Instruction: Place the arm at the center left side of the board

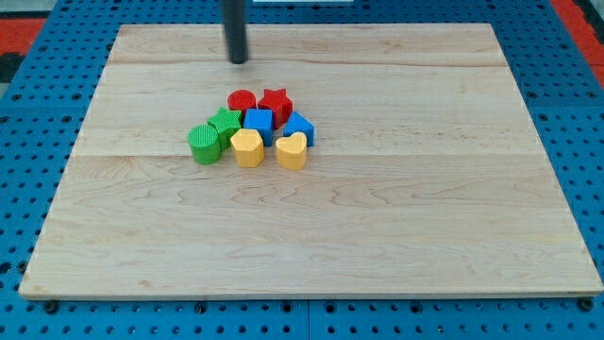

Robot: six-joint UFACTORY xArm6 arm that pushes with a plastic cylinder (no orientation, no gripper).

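Note:
My tip (239,61) is the lower end of a dark rod that comes down from the view's top, near the board's top edge and a little left of centre. It touches no block. Below it, near the board's middle, lies a tight cluster: a red cylinder (242,101), a red star (276,102), a green star (226,124), a green cylinder (203,144), a blue cube (259,122), a blue block (299,127), a yellow hexagon-like block (247,147) and a yellow heart (292,151). The red cylinder is the closest block, a short way below the tip.
The wooden board (123,227) lies on a blue perforated table (28,123). A red patch (576,14) shows at the view's top right corner, and another at the top left.

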